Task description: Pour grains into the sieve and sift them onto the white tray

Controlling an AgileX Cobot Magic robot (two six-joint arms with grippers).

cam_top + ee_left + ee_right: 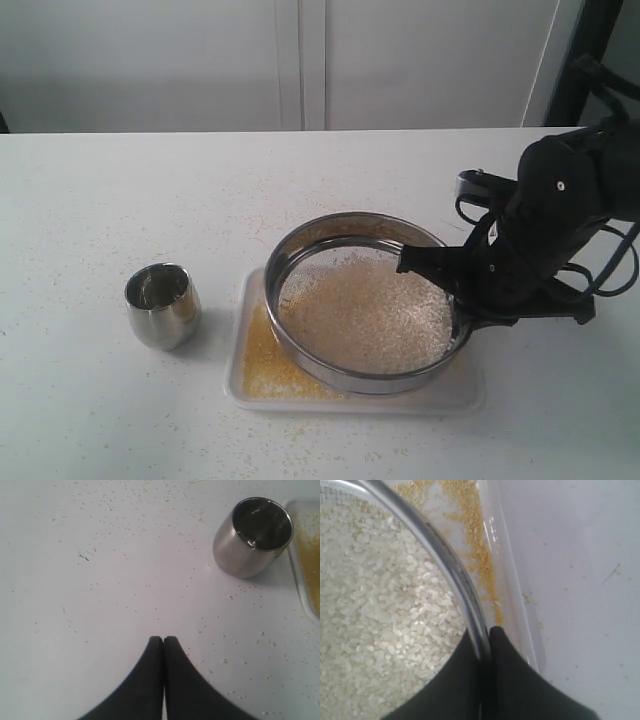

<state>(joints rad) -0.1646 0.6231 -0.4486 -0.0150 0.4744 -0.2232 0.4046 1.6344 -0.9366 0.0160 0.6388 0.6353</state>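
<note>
Sieve: wide, round, shallow steel sieve (273, 290) with a fine wire-mesh bottom. It sits over the flat white rectangular tray (445, 395) and covers most of it, so whatever drops through the mesh lands inside the low rim. Whether its underside touches the white tray cannot be told.
Grains, coarse: whitish rice-like grains (365, 310) spread across the mesh, too large to pass through.
Grains, fine: yellow-orange granules (262, 368) on the tray floor, thickest at the end toward the cup. Little yellow shows in the sieve, so sifting is judged well along.
Tray location: on the white bench (100, 200), right of its middle, closer to the edge nearest the exterior camera than to the far edge.
Cup: small rounded steel cup (162, 305), upright on the bench just off the tray's left end, not touching it. No grains show inside, so pouring is judged done.
Scatter: stray grains dot the bench around the cup and tray.
Right hand: black right hand (485, 640) pinching the sieve's steel rim on the side toward the bench's right edge, one finger inside the wall and one outside. This hold suits shaking the sieve over the tray.
Right arm pose: reaches in from the bench's right edge, wrist bent down, hand low at the rim.
Left hand: black left hand (163, 640) with fingers pressed together on nothing, over bare bench, with the cup ahead of its fingertips. Judged idle and clear of the sieve.
Left arm pose: not seen in the exterior view.
</note>
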